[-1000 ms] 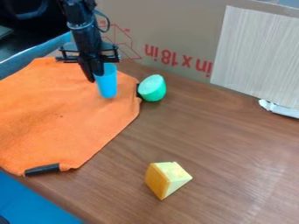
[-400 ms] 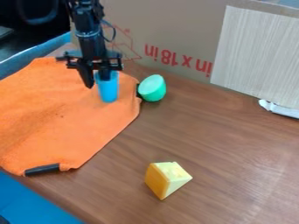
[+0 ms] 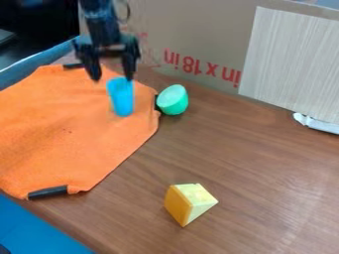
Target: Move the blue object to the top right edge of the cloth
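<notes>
Stretching out below the claw (image 3: 112, 78), the worktop (image 3: 245, 154) carries an orange cloth (image 3: 73, 134) that spreads beneath it. The claw is wide open, gripping nothing, one finger close by the rim of the blue cup (image 3: 122, 101). That cup stands just under the claw, near the cloth's top right edge. Letting go seems the step in hand; next calls for lifting clear without nudging the rim.

Likely a robot lab or test bench. Black robot arm (image 3: 101, 22) upper left, over wood-grain tabletop (image 3: 252, 163); cardboard panel (image 3: 198, 30) with red print stands across top; pale striped board (image 3: 288, 59) upper right; yellow wedge (image 3: 189, 202), lower centre, looks like toy food.
</notes>
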{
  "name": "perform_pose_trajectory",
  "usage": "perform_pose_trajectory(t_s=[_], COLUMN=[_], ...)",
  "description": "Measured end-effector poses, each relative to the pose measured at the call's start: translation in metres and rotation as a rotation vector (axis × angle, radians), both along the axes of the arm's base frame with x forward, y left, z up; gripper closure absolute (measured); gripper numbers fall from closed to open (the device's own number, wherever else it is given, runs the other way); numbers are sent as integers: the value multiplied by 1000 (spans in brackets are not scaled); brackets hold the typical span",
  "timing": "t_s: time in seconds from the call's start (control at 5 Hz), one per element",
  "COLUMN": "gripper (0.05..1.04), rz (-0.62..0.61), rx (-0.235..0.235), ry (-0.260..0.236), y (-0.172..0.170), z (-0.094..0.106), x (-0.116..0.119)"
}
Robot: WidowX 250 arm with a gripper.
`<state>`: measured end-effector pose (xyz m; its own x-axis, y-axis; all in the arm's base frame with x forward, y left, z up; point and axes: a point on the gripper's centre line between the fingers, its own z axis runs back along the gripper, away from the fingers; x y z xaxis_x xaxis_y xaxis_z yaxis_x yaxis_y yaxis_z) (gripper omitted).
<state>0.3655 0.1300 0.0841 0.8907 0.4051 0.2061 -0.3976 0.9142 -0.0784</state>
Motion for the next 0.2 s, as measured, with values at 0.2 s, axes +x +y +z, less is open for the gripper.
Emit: perform_pose_trajectory(t_s=[0.2], gripper=[83], rz=[-39], rx=[-11], ry=[-78], y=[-8], z=[26], x=[-3])
